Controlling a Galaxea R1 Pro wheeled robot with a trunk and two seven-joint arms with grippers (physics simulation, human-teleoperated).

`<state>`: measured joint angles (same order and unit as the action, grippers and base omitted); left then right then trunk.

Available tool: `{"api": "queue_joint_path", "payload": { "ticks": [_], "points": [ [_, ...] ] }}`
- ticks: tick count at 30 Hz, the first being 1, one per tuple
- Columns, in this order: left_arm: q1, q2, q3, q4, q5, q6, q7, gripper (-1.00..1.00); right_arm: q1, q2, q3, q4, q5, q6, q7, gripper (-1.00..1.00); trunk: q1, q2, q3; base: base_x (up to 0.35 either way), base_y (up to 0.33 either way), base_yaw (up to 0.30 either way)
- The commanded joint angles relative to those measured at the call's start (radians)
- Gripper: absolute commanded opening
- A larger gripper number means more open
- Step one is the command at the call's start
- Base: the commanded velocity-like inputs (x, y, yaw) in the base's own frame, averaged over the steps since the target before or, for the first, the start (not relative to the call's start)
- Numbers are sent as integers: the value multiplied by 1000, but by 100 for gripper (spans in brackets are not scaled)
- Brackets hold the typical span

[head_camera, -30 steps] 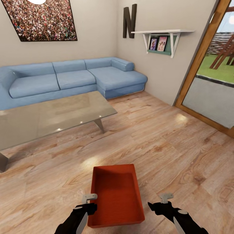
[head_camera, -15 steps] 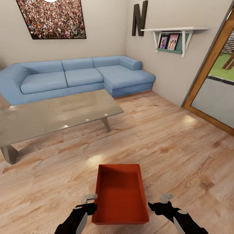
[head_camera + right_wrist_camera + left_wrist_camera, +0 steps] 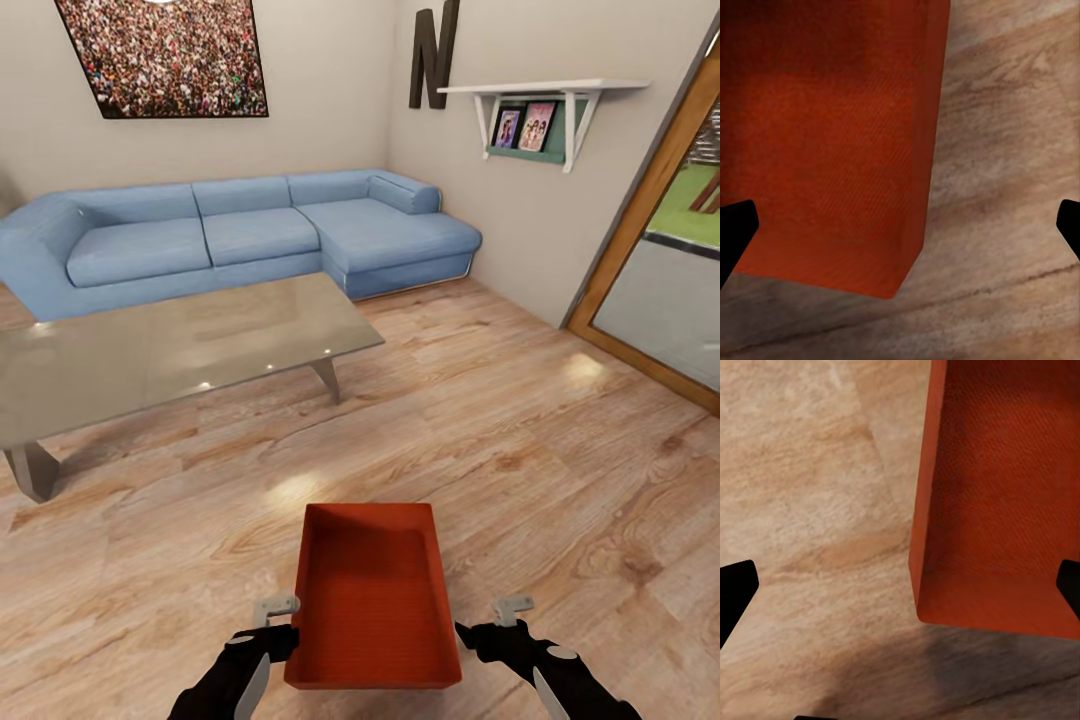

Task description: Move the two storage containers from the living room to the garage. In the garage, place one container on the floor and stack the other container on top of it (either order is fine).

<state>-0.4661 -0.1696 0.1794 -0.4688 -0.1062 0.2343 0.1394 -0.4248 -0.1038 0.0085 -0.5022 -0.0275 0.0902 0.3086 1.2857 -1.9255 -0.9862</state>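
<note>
Plainly, container: one orange-red storage container [image 3: 372, 598] sits on the wood-plank floor [image 3: 520, 450] directly ahead of the robot, open side up, nothing inside it.
Handling: thin, plain walls and no lid suggest it is light and fairly stiff, though the walls may flex if squeezed hard; smooth sides could slip.
Where to hold: probably the two long side walls, pressed from both sides, or each rim pinched by one gripper.
Left gripper [image 3: 272, 622]: just beside the container's left wall, near its close corner; fingers spread, nothing between them. In the left wrist view the container's near corner [image 3: 945, 600] lies between the dark fingertips [image 3: 735, 589].
Right gripper [image 3: 490, 626]: a little apart from the container's right wall; fingers spread wide, holding nothing. Whether either gripper touches the wall is hard to tell.
Surface: light wood planks, glossy, level.
Room: beyond the container a glass coffee table [image 3: 170, 355], then a blue corner sofa [image 3: 240, 235]; to the container's right a wood-framed glass door [image 3: 660, 260].
Task stage: container not yet lifted, still in the living room.
</note>
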Motion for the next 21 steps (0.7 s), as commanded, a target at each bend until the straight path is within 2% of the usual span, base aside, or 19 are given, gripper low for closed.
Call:
{"api": "queue_joint_path", "payload": {
  "ticks": [1, 14, 21],
  "points": [
    [0, -2, 6, -2, -10, 6, -1, 100, 0, 0, 1, -2, -3, 6, 3, 100, 4, -8, -4, 0, 0, 0],
    [0, -2, 6, -2, -10, 0, 0, 100, 0, 0, 1, -1, -2, 6, 3, 100, 54, -99, -45, 0, 0, 0],
    [0, -2, 6, -2, -10, 0, 0, 100, 0, 0, 1, -1, -2, 6, 3, 100, 80, -148, -76, 0, 0, 0]
  ]
}}
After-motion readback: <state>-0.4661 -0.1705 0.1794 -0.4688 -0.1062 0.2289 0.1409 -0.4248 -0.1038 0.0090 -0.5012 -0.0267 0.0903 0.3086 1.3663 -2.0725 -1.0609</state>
